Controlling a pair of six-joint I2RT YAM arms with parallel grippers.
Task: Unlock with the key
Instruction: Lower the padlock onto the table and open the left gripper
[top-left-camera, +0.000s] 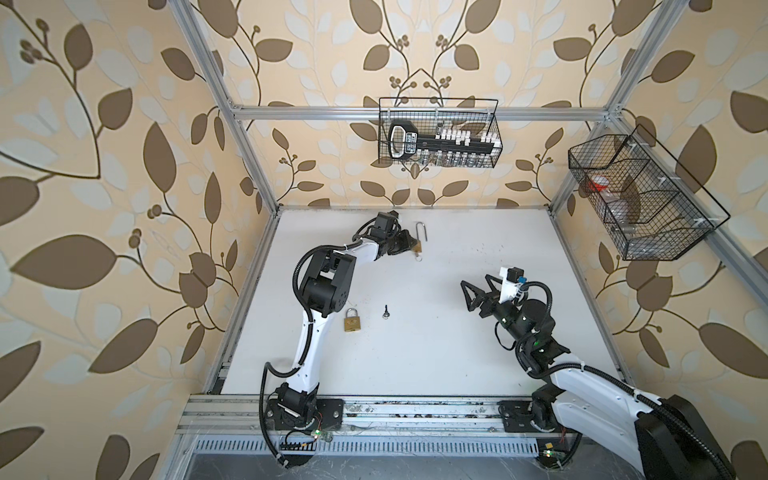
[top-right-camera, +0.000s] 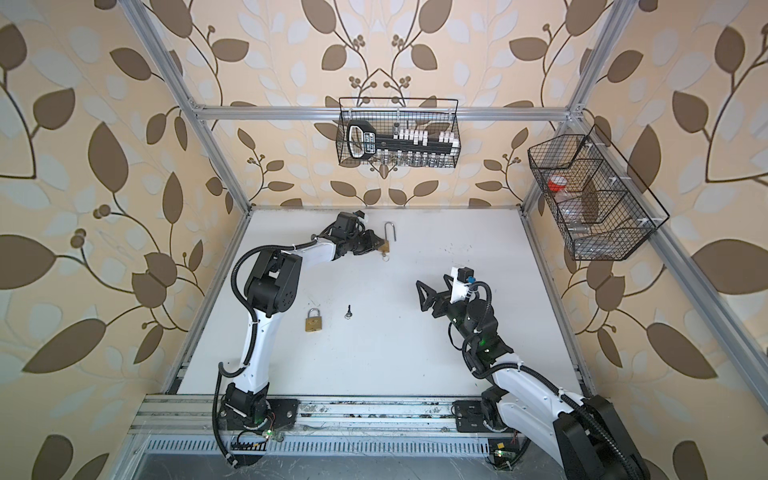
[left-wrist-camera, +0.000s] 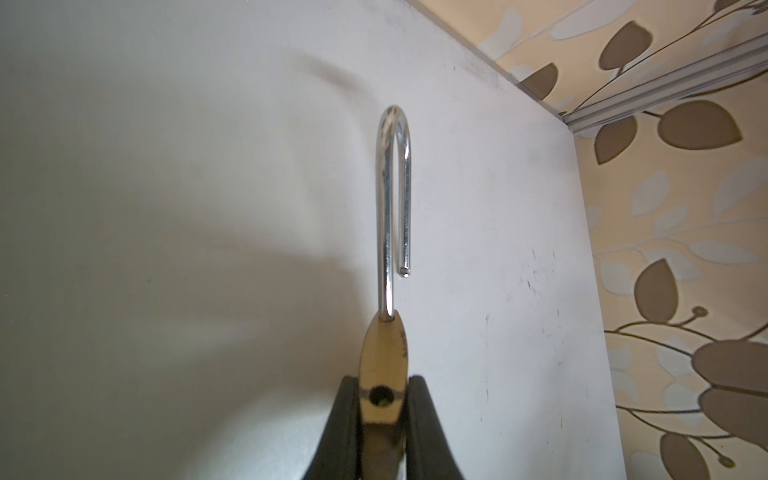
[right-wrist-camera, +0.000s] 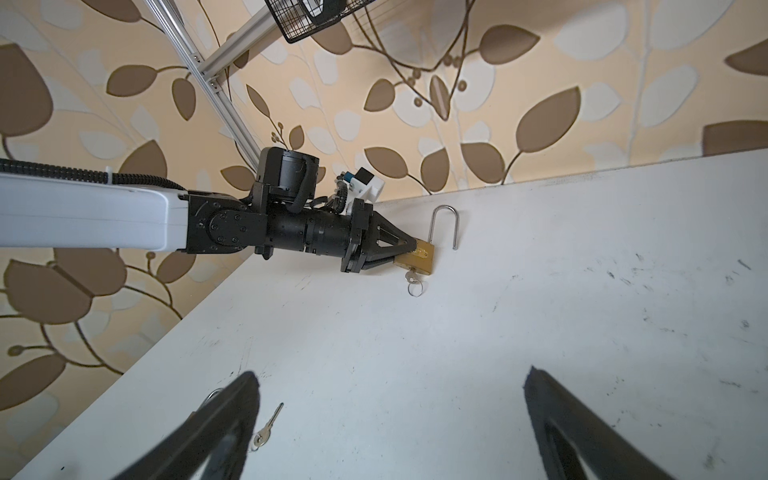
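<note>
A brass padlock (top-left-camera: 417, 247) with a long steel shackle (left-wrist-camera: 392, 187) sprung open stands near the table's far edge. My left gripper (left-wrist-camera: 383, 382) is shut on its body (left-wrist-camera: 384, 349); the empty shackle hole faces the left wrist camera. In the right wrist view a key (right-wrist-camera: 412, 279) with a ring sticks out of the held padlock's (right-wrist-camera: 419, 257) underside. My right gripper (top-left-camera: 476, 282) hovers open and empty over mid-table, right of centre. A second brass padlock (top-left-camera: 351, 321), shackle closed, lies by the left arm, with a loose key (top-left-camera: 385, 311) beside it.
A wire basket (top-left-camera: 438, 133) with a large black key-shaped object hangs on the back wall. Another wire basket (top-left-camera: 636, 199) hangs on the right frame. The white table (top-left-camera: 436, 353) is bounded by aluminium rails, with both arm bases at its front edge.
</note>
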